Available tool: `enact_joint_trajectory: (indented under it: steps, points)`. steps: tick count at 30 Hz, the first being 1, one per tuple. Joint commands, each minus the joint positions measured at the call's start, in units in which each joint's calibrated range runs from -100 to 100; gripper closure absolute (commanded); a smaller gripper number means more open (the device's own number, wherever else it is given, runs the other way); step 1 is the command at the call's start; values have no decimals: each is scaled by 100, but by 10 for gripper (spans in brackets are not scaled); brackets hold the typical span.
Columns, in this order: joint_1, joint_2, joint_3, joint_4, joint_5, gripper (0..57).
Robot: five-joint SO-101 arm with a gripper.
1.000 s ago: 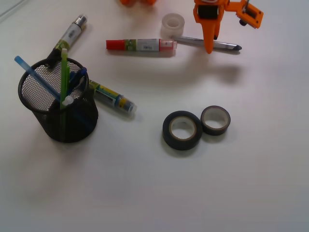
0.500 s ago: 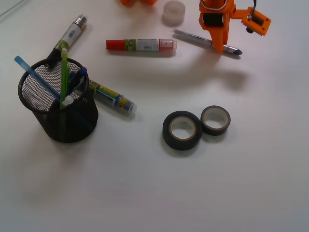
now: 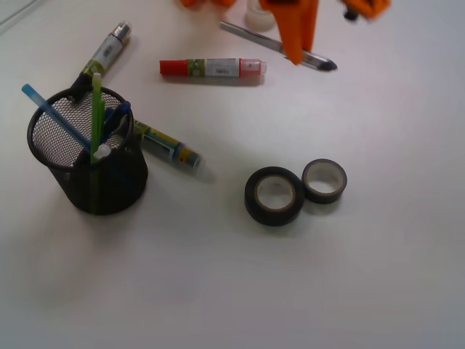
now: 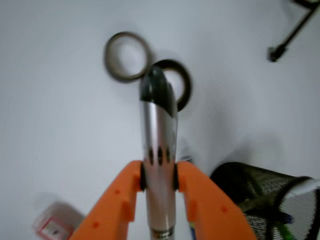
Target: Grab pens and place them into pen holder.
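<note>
My orange gripper (image 3: 295,40) is at the top of the front view, shut on a silver pen (image 3: 251,37) with a dark tip, lifted off the table. In the wrist view the gripper (image 4: 159,172) clamps the silver pen (image 4: 159,135) between both fingers. The black mesh pen holder (image 3: 87,156) stands at the left and holds a blue pen, a green pen and a dark blue pen. It also shows in the wrist view (image 4: 270,200). A red-capped marker (image 3: 212,68), a yellow-blue marker (image 3: 168,146) and a silver-capped marker (image 3: 103,52) lie on the table.
Two black tape rolls (image 3: 274,195) (image 3: 324,180) sit at centre right, also seen in the wrist view (image 4: 126,56). A clear tape roll (image 3: 258,16) lies at the top, partly behind the gripper. A black stand leg shows in the wrist view's corner.
The gripper closed on the silver pen, lifted it off the table and carried it up and to the left. The clear tape roll was pushed toward the top edge.
</note>
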State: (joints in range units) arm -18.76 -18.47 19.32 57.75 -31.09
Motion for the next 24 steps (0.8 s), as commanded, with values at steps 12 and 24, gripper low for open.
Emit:
enact_joint_trajectory:
  steps: [12,24]
  points:
    - [1461,-1234,-75,-4139,-200,572]
    - [2552,-478,2751,-9817,-1158,572]
